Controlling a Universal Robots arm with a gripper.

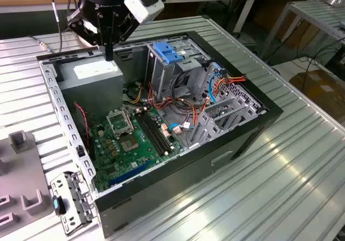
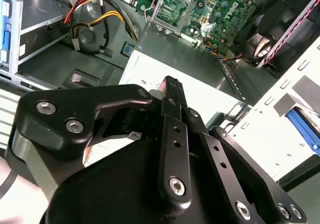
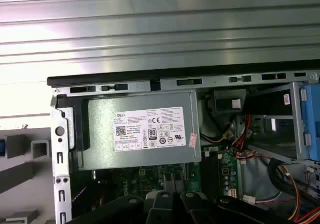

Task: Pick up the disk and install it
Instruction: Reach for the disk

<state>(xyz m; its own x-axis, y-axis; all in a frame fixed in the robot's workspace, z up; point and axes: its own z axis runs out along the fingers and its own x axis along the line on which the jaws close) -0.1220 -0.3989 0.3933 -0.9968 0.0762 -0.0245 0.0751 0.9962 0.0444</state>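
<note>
The disk is out of view. My gripper (image 1: 109, 55) hangs over the far corner of the open computer case (image 1: 226, 155), just above the grey power supply box with a white sticker (image 1: 91, 71). Its black fingers (image 2: 172, 91) stand pressed together with nothing between them. The same box (image 3: 142, 131) lies straight under the gripper in the first wrist view. The grey metal drive cage (image 1: 178, 71) with a blue plastic latch bracket (image 1: 167, 52) on top stands inside the case, toward the exterior view's right of the gripper.
A green motherboard (image 1: 129, 138) and loose red, orange and blue cables (image 1: 215, 87) lie in the case. A grey fixture block (image 1: 21, 171) and a metal bracket (image 1: 70, 198) sit on the ribbed metal table (image 1: 302, 165) at the exterior view's left.
</note>
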